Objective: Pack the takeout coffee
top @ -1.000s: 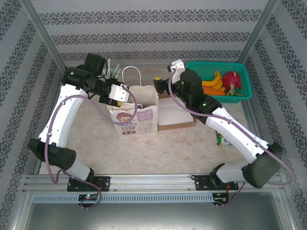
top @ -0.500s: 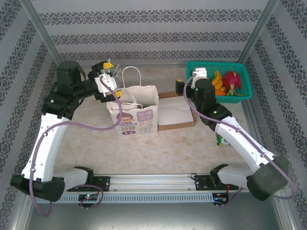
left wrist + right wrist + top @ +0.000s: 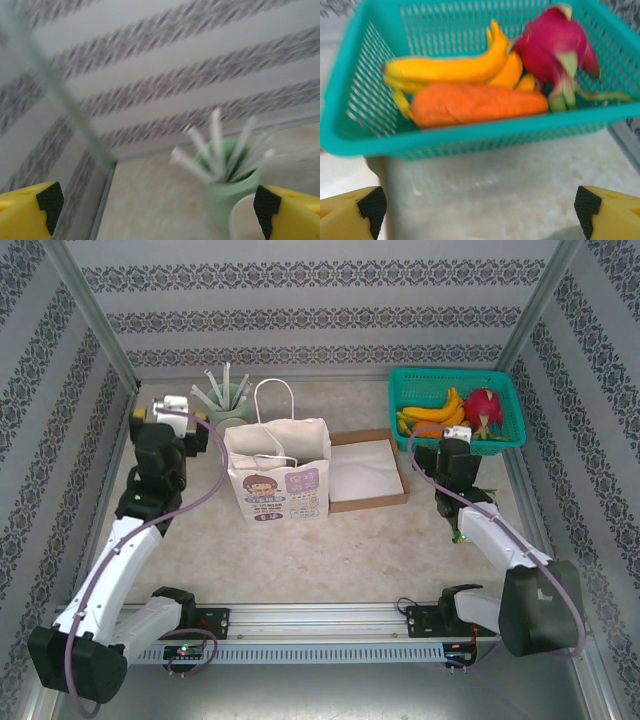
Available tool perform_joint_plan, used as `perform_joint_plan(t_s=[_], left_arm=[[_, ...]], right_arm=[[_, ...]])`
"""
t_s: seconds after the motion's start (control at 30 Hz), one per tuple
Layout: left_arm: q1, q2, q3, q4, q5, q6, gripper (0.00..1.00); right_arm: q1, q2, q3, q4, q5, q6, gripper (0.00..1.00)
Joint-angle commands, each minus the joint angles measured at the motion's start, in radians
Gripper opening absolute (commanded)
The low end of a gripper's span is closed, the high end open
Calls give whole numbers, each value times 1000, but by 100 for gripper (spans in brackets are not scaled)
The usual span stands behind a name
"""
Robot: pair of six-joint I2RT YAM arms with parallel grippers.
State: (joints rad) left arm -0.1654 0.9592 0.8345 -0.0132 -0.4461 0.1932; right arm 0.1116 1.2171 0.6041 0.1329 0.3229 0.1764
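Paper bag (image 3: 278, 472): its front wall hides the inside from us. Mint-green holder (image 3: 227, 187), behind the bag's left corner: we see it blurred in the left wrist view, with its straws (image 3: 215, 145) smeared and its base cut by the lower edge. A pale round rim (image 3: 242, 220) beside the holder is cut off the same way, and we cannot identify it. Teal basket (image 3: 470, 135), far right of the bag: blurred, clipped at the top and both sides. Green packet (image 3: 458, 532), right of the bag: partly under the right arm (image 3: 500, 540) and too small for us to read.
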Motion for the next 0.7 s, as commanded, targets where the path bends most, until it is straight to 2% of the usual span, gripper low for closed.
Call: perform_joint_plan(t_s=[0.0,0.1,0.17,0.23,0.4,0.53,0.67], left_arm=[[34,-23,-153,88,-282,-187,100],[86,-33,-285,114,-335,-332,100],[129,-26,-362,164,-303,-395,100],[166,-1,-436,251,-242,-417,100],[231,137,-517,465,-18,-395,100],[247,268,-515,613,162,-346,100],[251,363,-476,686,340,-301,100]], right_arm=[[-23,62,-38,107,-41,-51,98],[-51,135,-60,162,-121,-67,98],[-65,152,-38,168,-189,-84,98],[-72,173,-52,261,-251,-114,98],[-86,242,-35,375,-338,-177,98],[-98,257,-67,446,-356,-172,98],[-100,254,-224,734,-365,-170,98]])
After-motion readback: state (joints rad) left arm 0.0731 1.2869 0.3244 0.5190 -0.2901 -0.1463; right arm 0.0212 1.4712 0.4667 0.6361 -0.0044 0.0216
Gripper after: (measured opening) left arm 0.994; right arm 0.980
